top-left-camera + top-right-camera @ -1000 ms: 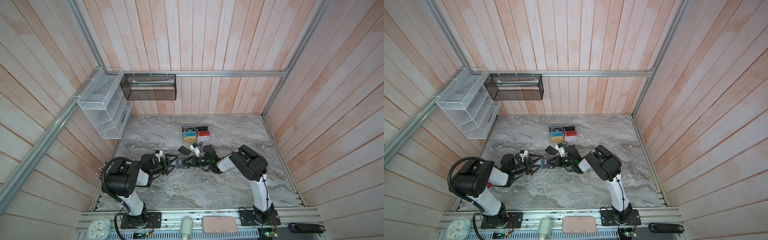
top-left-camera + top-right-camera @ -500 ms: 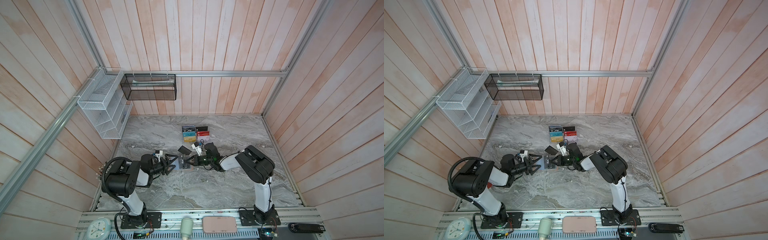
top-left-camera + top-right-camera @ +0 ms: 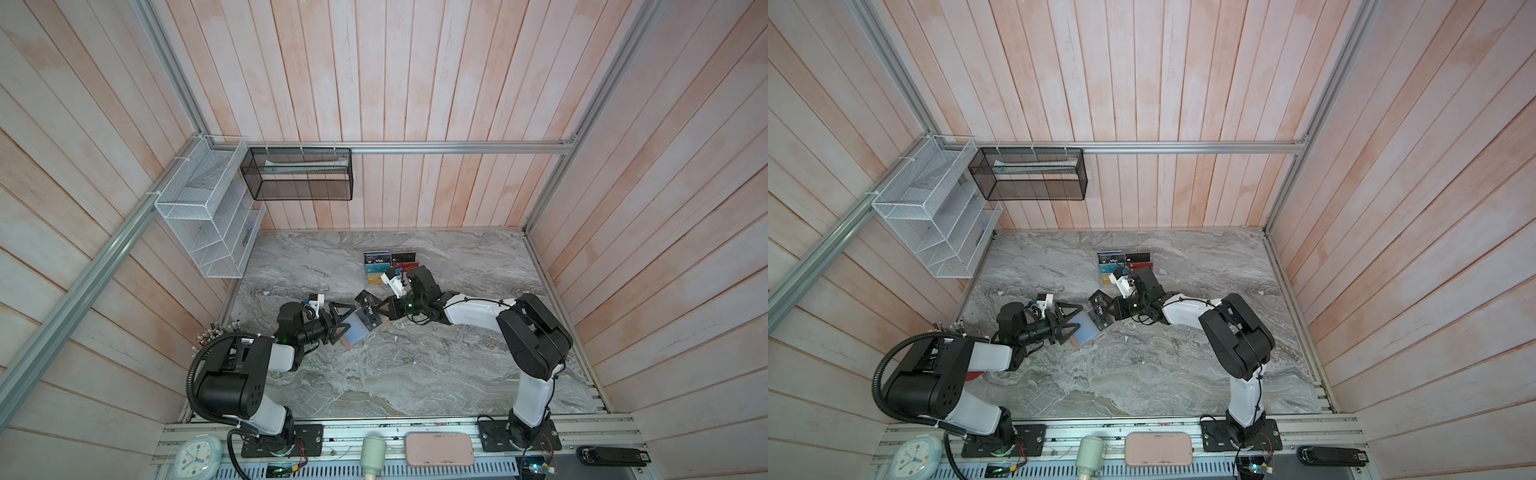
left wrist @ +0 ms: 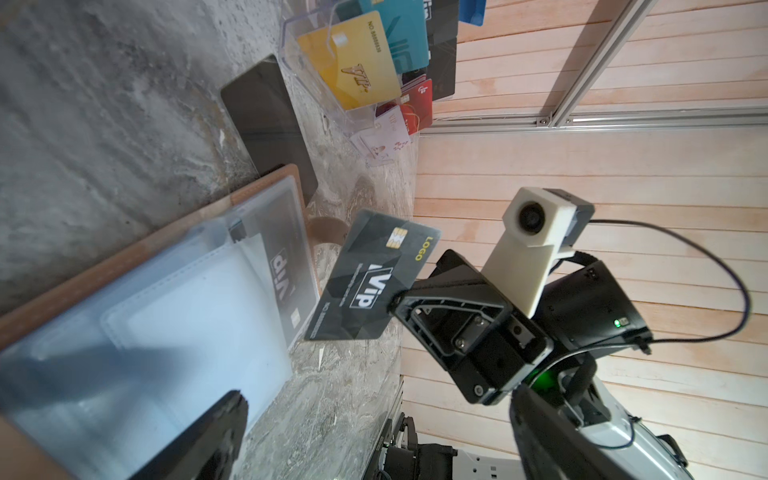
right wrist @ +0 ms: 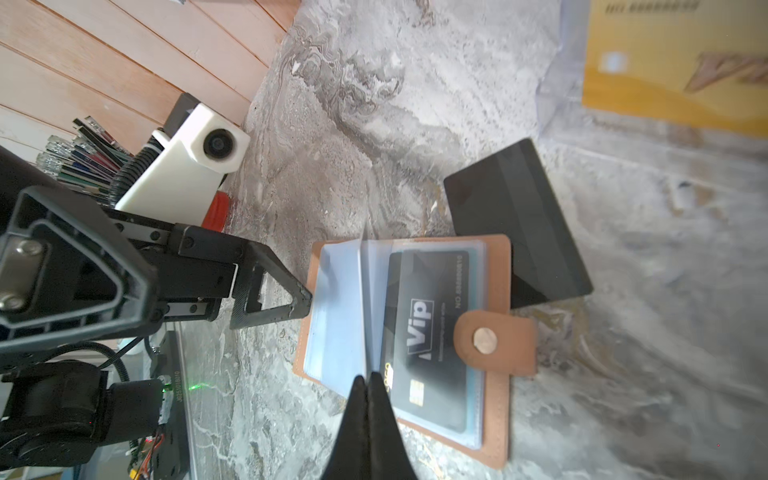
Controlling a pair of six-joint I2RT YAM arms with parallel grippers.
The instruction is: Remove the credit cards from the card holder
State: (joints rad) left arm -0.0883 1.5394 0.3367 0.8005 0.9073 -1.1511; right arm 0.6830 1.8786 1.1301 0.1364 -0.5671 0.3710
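- Down on the grey marble table (image 3: 415,374), a little left of the middle, the card holder (image 3: 356,333) lies spread open, tan cover underneath and pale blue lining facing up.
- From the right side, the right gripper (image 3: 383,312) reaches in low, its jaws pinched together on the long edge of a black Vip card (image 3: 369,312). The left wrist view shows that card (image 4: 374,278) tilted and held clear of the table, just beside the holder's open edge, with its gold chip and "LOGO" showing.
- A second Vip card (image 4: 286,270) sits inside the holder's clear sleeve, its lettering dimmed by the plastic.
- The holder's snap tab (image 5: 494,340), with a round metal stud in its middle, lies across the cover's outer edge, partly over the sleeve.
- A plain black card (image 5: 519,220) lies flat on the marble, right up against one corner of the holder. I cannot tell whether it runs under the cover.
- The left gripper (image 3: 348,323) is spread wide and grasps nothing. In the right wrist view one of its fingertips (image 5: 302,300) comes right to the holder's edge, on the side away from the tab.
- Farther back, toward the rear wall, a clear acrylic rack (image 3: 376,270) stands with coloured cards in tiers, a yellow one in front. It is apart from the holder and close by the right arm's wrist.
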